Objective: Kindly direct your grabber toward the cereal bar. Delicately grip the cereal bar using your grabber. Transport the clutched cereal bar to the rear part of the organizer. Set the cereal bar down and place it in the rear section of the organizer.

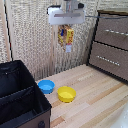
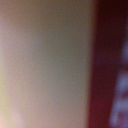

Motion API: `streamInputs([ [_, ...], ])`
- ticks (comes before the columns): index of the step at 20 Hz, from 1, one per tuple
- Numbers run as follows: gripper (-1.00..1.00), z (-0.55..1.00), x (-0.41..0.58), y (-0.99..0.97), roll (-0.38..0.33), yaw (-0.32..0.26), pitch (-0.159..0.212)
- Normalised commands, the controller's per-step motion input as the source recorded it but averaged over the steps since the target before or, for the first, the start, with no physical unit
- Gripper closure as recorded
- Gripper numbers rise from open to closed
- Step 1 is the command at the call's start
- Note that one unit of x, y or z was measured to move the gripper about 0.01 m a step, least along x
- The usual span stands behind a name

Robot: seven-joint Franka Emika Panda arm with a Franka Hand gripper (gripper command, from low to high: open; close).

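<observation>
**Cereal bar held aloft above the wooden table**

Light wooden planking forms the work surface (image 1: 95, 95), backed by a pale woven wall panel (image 1: 30, 35). At the exterior view's right stands a brown wooden dresser (image 1: 110, 45) with two drawer fronts and metal handles.

Arm position: the grabber (image 1: 66, 26) sits high in the scene, near the upper edge of the exterior view, its white rectangular block horizontal. The fingers are closed on the upper end of the cereal bar (image 1: 66, 38) — the bar hangs below the block, long axis roughly vertical, well clear of the table.

Items on the surface:
- The organizer (image 1: 20, 95) occupies the exterior view's lower left corner. It is a black fabric bin; a divider splits it into two sections, one nearer the wall and one nearer the camera.
- A blue bowl (image 1: 46, 86) stands just beside the organizer's corner.
- A yellow bowl (image 1: 66, 93) stands close to the blue bowl, on the side away from the organizer; whether the two rims touch cannot be told.

Wrist view: heavily blurred. It shows only a pale yellow-green area next to a dark red band — presumably the cereal bar (image 2: 45, 65) at very close range; no detail is readable.
</observation>
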Motion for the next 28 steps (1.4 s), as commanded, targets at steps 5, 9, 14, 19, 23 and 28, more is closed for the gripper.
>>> streamInputs([
  [5, 1.0, 0.26, -0.006, 0.5, 0.0, -0.233, -0.002],
  [9, 1.0, 0.18, -0.014, 0.53, 0.0, -0.214, 0.0],
  [14, 1.0, 0.07, -0.019, 0.59, 0.001, -0.177, 0.019],
  [19, 1.0, 0.14, 0.0, 0.53, 0.06, -0.18, 0.012],
  [23, 1.0, 0.2, -0.007, 0.46, 0.128, -0.183, 0.0],
  [28, 1.0, 0.1, -0.007, 0.51, 0.098, -0.183, 0.011],
])
